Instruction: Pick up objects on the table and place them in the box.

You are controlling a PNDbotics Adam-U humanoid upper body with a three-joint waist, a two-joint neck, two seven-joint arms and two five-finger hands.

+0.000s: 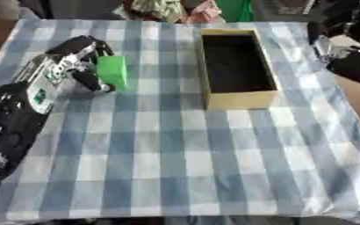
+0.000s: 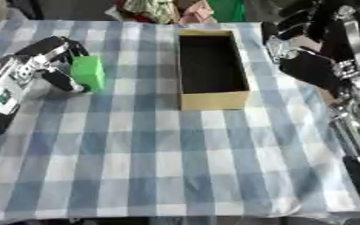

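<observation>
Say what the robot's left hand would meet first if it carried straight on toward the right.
The left hand is curled round the green rectangular block. Going on rightward, the block would probably meet the left wall of the open cardboard box first; the height above the cloth is unclear.

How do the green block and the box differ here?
The green block is small, solid and bright green; the box is long, tan, open-topped and looks empty. The left hand curls around the block, while nothing touches the box. Only the box sits on the checked cloth.
</observation>
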